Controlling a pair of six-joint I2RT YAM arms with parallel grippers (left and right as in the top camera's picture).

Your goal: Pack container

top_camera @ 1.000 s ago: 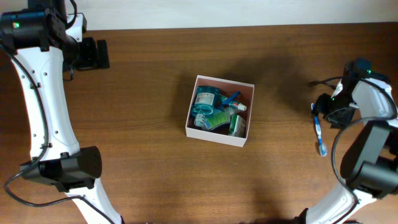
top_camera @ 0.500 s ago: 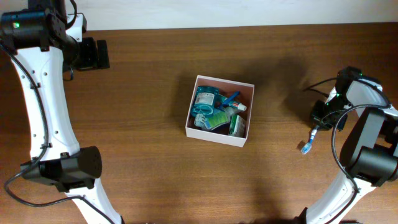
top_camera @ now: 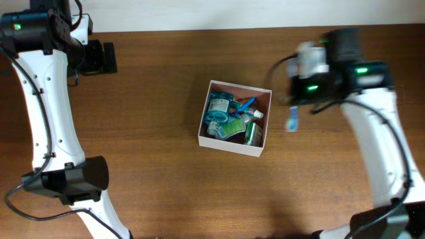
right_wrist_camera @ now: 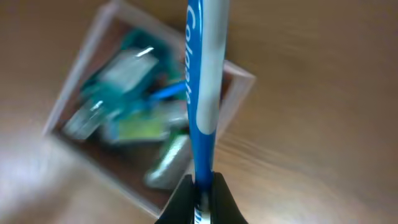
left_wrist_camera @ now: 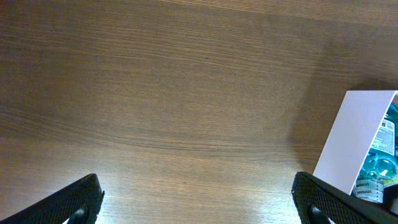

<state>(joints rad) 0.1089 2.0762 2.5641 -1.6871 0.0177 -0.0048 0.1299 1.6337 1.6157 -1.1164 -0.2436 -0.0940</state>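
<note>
The container [top_camera: 229,145], a square white-walled box with a pinkish-brown inside, sits at the table's centre and holds several teal, green and blue toiletries [top_camera: 226,118]. My right gripper [top_camera: 299,99] is blurred just right of it and is shut on a blue and white toothbrush [top_camera: 292,121]. In the right wrist view the toothbrush [right_wrist_camera: 203,93] sticks out from the closed gripper [right_wrist_camera: 202,186], above the container's [right_wrist_camera: 69,98] right edge. My left gripper [top_camera: 99,58] stays at the far left, open, over bare wood. Its fingers [left_wrist_camera: 68,202] stand wide apart, with the container's white wall [left_wrist_camera: 354,137] off to the right.
The brown wooden table [top_camera: 153,166] surrounds the box on all sides. The left arm's white links [top_camera: 50,113] run down the left edge. The right arm [top_camera: 378,139] stretches in from the lower right.
The right gripper closed on the toothbrush at the far right of the table, lifted it, and swung it quickly left to beside the container. The left arm has not moved.
</note>
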